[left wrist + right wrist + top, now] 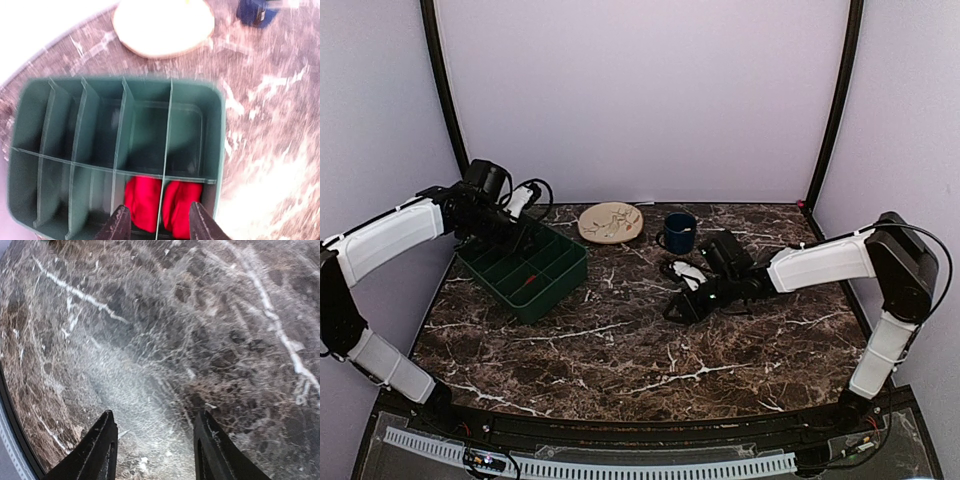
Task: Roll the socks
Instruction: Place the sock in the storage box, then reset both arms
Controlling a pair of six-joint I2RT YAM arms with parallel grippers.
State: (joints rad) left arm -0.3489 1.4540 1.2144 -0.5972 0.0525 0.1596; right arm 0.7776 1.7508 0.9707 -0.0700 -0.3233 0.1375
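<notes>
The socks (145,200) are bright red bundles lying in the two near-right compartments of a green divided bin (215,130), one on each side of a divider. In the top view only a small red patch of the socks (532,280) shows inside the bin (560,285). My left gripper (159,222) hovers just above them, open, its dark fingertips apart on either side and holding nothing. From the top, the left gripper (515,240) is over the bin's back part. My right gripper (155,440) is open over bare marble, and in the top view it (680,306) sits low near the table's middle.
A beige plate (610,222) and a dark blue mug (680,232) stand at the back of the marble table (620,370). The bin's other compartments (65,120) hold nothing. Purple walls close in the back and sides.
</notes>
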